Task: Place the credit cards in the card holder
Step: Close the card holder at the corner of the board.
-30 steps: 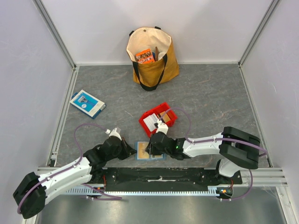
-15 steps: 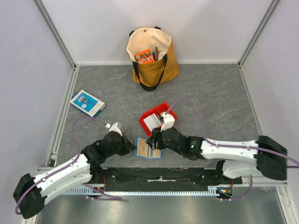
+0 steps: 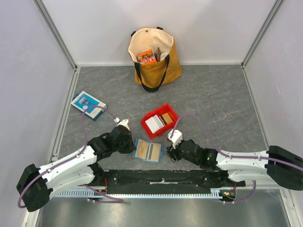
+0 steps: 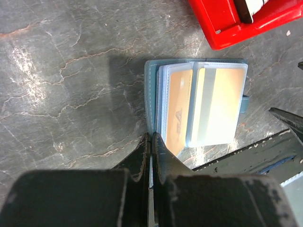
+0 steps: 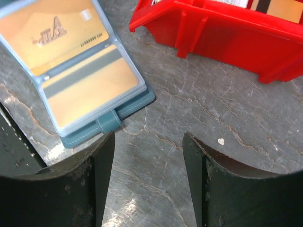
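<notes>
The teal card holder (image 3: 147,151) lies open on the table, with tan credit cards (image 4: 218,104) in its clear sleeves. My left gripper (image 3: 130,145) is at its left edge, and in the left wrist view (image 4: 151,137) the jaws are pinched shut on the cover's edge. My right gripper (image 3: 171,152) is open and empty, low over bare table just right of the holder; in the right wrist view (image 5: 147,156) the holder's tab (image 5: 108,124) lies by its left finger. White cards (image 3: 152,124) and tan cards (image 3: 165,118) stand in the red bin (image 3: 174,115).
A tan tote bag (image 3: 154,56) with packets inside stands at the back. A blue-and-white flat box (image 3: 88,104) lies at the left. The red bin (image 5: 227,38) is just behind the right gripper. A metal rail (image 3: 161,182) runs along the near edge.
My right gripper has pulled back from over the card holder to its right side, leaving the holder uncovered. The left arm has shifted up and right, and the holder has turned slightly.
</notes>
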